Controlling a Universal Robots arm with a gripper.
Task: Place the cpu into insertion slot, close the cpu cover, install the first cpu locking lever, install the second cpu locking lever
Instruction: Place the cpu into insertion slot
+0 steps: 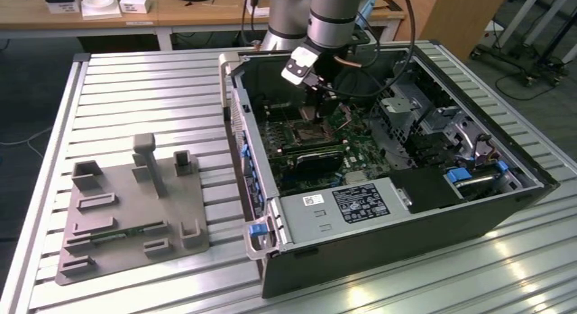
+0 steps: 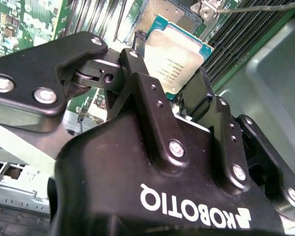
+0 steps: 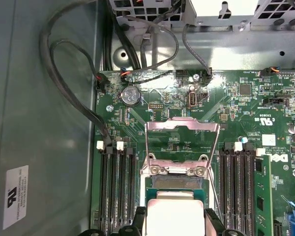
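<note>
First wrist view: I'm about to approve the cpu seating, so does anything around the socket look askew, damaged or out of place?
Nothing stands out. The cpu cover stands swung open, clear of the insertion slot. The cpu, gripped in the hand, looks square to the slot. No damage is visible.

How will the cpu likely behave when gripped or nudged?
The cpu looks like a thin, rigid plate, so probably stiff and light. Its smooth metal top may be slippery. Pinched by its edges in the hand, it could tilt if bumped.
</note>
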